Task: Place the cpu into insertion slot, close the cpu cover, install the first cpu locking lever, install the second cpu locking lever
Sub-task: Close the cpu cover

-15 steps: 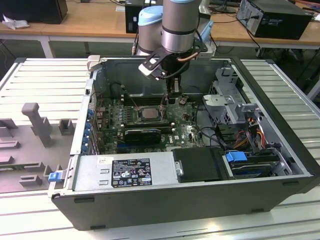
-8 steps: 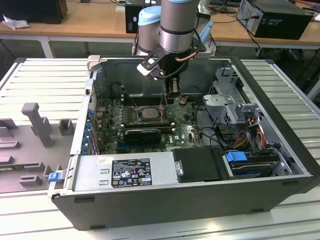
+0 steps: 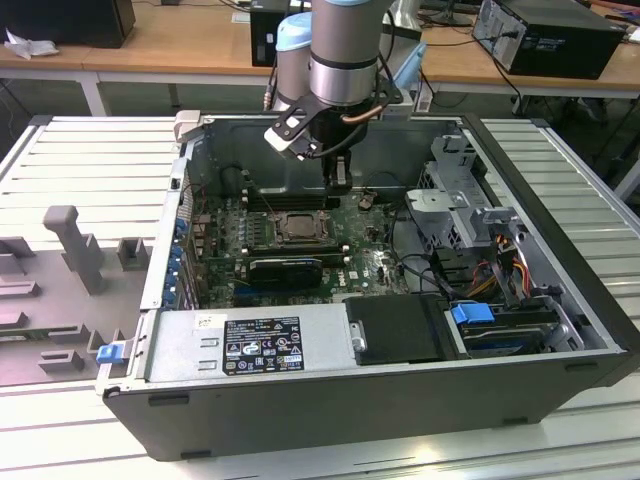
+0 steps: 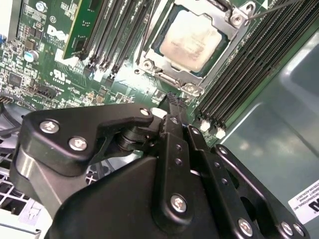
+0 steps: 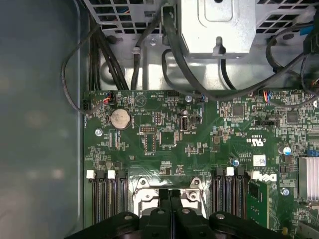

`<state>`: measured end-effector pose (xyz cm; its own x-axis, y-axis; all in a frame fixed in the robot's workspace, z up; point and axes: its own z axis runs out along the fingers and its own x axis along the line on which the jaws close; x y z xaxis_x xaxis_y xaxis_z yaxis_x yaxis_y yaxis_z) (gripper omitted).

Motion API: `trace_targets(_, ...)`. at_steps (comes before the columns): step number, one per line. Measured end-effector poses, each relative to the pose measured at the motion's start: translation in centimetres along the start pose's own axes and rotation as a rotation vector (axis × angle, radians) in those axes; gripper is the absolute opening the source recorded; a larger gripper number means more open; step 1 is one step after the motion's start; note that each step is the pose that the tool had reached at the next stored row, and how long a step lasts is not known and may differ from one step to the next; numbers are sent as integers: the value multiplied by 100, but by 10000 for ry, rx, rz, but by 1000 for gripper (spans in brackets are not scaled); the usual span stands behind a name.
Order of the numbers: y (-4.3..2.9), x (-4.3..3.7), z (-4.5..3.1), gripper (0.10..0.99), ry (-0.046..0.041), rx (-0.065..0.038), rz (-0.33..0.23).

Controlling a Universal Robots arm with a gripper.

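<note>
Up close in both wrist views, the black claw [image 4: 172,99] [image 5: 170,193] has its two fingers pressed together, and nothing can be seen between them. Its tip hangs just beside one edge of the insertion slot [image 3: 278,228], over the green board [image 5: 164,134]. Whether it touches the board I cannot tell.

Just past the tip, in the second wrist view, the cpu [image 4: 192,40] lies flat in the slot with its pale face up. The cpu cover [image 4: 169,74] lies down around it, its square window framing the chip. A thin metal rod [image 4: 271,8] runs out from one corner of the cover. Long black memory slots [image 4: 249,64] flank the socket on both sides.

Farther along the board, in the first wrist view, sits a round coin battery [image 5: 120,118]. Beyond it, black cables [image 5: 110,57] loop up past a grey metal bracket [image 5: 214,25] at the case wall.

In the exterior view the arm [image 3: 340,60] reaches down into the open computer case [image 3: 330,410]. The claw [image 3: 339,178] hangs above the far part of the board, just beyond the socket. The case lies on a grey slatted desk [image 3: 90,160], with grey holders [image 3: 75,245] near it on the exterior view's left. Wooden desks [image 3: 170,45] stand at the back.
</note>
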<state>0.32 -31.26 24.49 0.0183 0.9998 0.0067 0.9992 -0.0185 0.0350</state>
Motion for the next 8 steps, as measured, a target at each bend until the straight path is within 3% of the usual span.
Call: trace_targets(8,-69,-1,-2,106,-1,1,-1)
